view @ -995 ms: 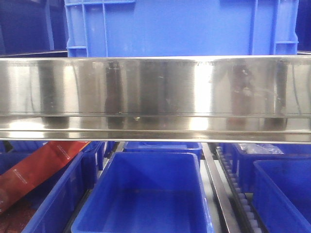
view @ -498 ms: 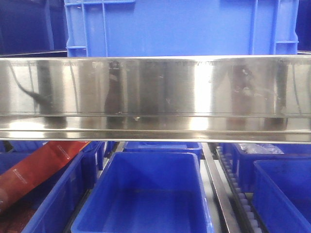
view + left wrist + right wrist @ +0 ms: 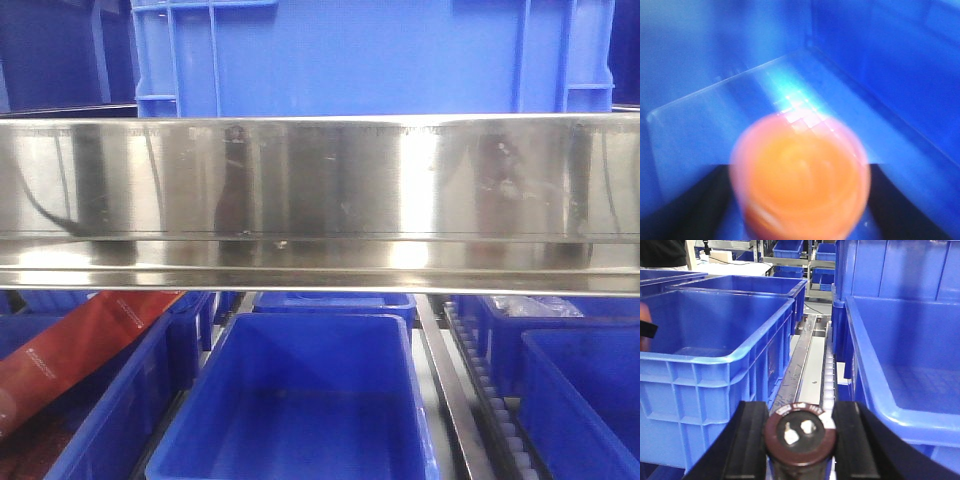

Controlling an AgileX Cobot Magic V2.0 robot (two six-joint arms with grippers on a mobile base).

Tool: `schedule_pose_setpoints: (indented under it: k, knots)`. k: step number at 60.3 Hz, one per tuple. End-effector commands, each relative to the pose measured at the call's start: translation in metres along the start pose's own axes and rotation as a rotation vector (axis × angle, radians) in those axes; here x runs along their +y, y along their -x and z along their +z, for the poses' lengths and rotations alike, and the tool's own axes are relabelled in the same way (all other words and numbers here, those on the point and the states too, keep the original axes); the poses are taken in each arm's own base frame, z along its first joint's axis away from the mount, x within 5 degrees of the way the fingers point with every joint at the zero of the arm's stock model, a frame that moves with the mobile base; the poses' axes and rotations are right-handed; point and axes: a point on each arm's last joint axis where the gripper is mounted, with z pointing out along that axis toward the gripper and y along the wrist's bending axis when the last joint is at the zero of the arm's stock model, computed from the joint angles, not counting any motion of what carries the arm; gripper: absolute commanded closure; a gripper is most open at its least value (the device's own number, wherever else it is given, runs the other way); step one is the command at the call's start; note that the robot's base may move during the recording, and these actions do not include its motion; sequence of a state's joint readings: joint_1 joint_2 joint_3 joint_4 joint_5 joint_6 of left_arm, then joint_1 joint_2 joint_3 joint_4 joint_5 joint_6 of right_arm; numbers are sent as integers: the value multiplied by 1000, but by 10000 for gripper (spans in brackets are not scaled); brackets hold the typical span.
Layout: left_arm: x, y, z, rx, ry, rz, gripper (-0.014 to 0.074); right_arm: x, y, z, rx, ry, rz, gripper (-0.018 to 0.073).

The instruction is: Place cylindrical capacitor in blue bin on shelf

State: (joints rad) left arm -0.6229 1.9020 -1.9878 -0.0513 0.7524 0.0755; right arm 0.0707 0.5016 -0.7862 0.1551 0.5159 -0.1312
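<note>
Cylindrical capacitor end-on at the near bottom edge of the right wrist view, pinched by the right gripper. One black finger tight on its left side, the other tight on its right, with no gap at either. Dark brown rim, two pale metal terminals on the face.

Not in any bin: held in line with the steel roller track running away toward the far racks. Left bin just left of that track, rounded lip and ribbed wall near the left finger. Right bin just right of it, near rim close to the right finger, floor bare. Narrow corridor between the two walls, open room above both rims.

Left gripper inside a blue container, dark finger shapes low at both sides. Blurred orange round object between them, very near the lens. Impossible to tell whether pinched or loose.

From the front: broad scuffed rail of the shelf straight across, blue crate on the tier above, open centre bin beneath, red packet at far left.
</note>
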Motion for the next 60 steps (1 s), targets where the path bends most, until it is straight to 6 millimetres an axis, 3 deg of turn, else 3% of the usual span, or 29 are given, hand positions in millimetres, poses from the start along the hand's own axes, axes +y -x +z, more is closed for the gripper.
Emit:
schedule_pose_setpoints:
  k: [1,12,28,32,46,55,60]
  knots:
    - [-1,10,-13,-38,-9,-8,9,0,4,-2,-32,-3,-3,638]
    - [-2,20,-44,-31,-14,-5,176,0,4,-2,-32,-3,-3,638]
    - [12,24,-125,28,30,-10,631,0,4,-2,-28,-3,-3,638]
    - [18,19,-144,36,46,-28,710,0,3,-2,-20,-2,-3,638]
    - [37,-21,-203,11,132,-88,707,0,2,-1,-9,0,-3,638]
    - [33,-62,-244,-79,175,-102,707,0,1,4,10,0,-1,638]
    - [28,-88,-257,-124,188,-105,707,-1,1,9,28,-1,0,638]
